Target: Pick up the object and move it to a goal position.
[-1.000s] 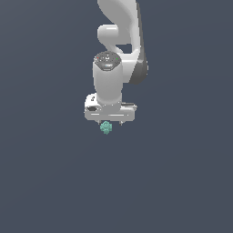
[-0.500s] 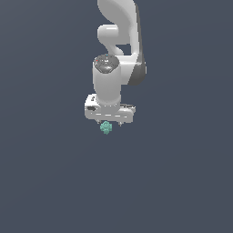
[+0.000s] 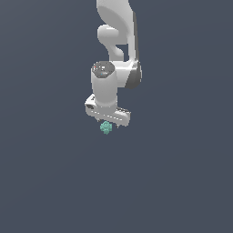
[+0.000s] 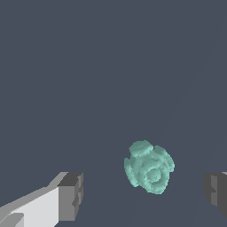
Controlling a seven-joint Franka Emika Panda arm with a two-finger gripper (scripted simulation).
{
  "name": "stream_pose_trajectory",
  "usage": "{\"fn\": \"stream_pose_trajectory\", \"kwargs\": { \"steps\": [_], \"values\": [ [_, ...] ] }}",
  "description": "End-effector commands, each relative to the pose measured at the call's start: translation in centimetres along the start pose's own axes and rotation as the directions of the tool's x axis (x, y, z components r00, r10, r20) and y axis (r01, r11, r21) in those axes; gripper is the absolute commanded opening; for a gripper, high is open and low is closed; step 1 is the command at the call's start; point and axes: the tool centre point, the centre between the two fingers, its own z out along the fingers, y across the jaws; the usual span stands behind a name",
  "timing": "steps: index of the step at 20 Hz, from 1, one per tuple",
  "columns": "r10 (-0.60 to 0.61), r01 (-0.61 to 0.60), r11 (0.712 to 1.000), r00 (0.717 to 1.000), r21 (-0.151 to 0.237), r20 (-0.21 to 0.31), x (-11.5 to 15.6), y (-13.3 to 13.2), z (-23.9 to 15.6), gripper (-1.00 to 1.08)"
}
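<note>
The object (image 4: pixel 148 167) is a tiny teal-green knobbly lump. In the wrist view it lies between my two fingers, nearer the right one, with a clear gap on each side. My gripper (image 4: pixel 144 193) is open; its grey pads (image 4: pixel 71 195) touch nothing. In the exterior view the object (image 3: pixel 106 128) shows just under the white hand, and my gripper (image 3: pixel 109 124) straddles it from above. The short fingertips are mostly hidden there by the hand.
A plain dark grey-blue surface (image 3: pixel 182 182) fills both views, with no other objects, walls or edges in sight. The white arm (image 3: pixel 118 27) rises from the hand to the top of the exterior view.
The hand has turned slightly about its vertical axis and sits a little more tilted in the exterior view. The object stays in the same spot under it.
</note>
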Motion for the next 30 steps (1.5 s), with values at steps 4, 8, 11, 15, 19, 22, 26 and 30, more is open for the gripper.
{"fn": "stream_pose_trajectory", "kwargs": {
  "steps": [4,8,11,15,19,22,26,30],
  "values": [
    [0.171,-0.171,0.985,0.985,0.004,-0.001,-1.3,1.3,2.0,1.0],
    [0.265,-0.265,0.964,0.964,0.006,-0.002,-2.1,2.1,3.0,1.0],
    [0.317,-0.317,0.948,0.948,0.006,-0.003,-2.6,2.6,3.6,1.0],
    [0.363,-0.363,0.932,0.932,0.007,-0.004,-3.0,3.0,4.1,1.0],
    [0.382,-0.382,0.924,0.924,0.007,-0.005,-3.2,3.2,4.3,1.0],
    [0.378,-0.378,0.926,0.926,0.006,-0.004,-3.2,3.1,4.3,1.0],
    [0.379,-0.379,0.926,0.926,0.006,-0.005,-3.2,3.1,5.1,1.0],
    [0.381,-0.381,0.925,0.925,0.006,-0.005,-3.3,3.2,6.9,1.0]
  ]
}}
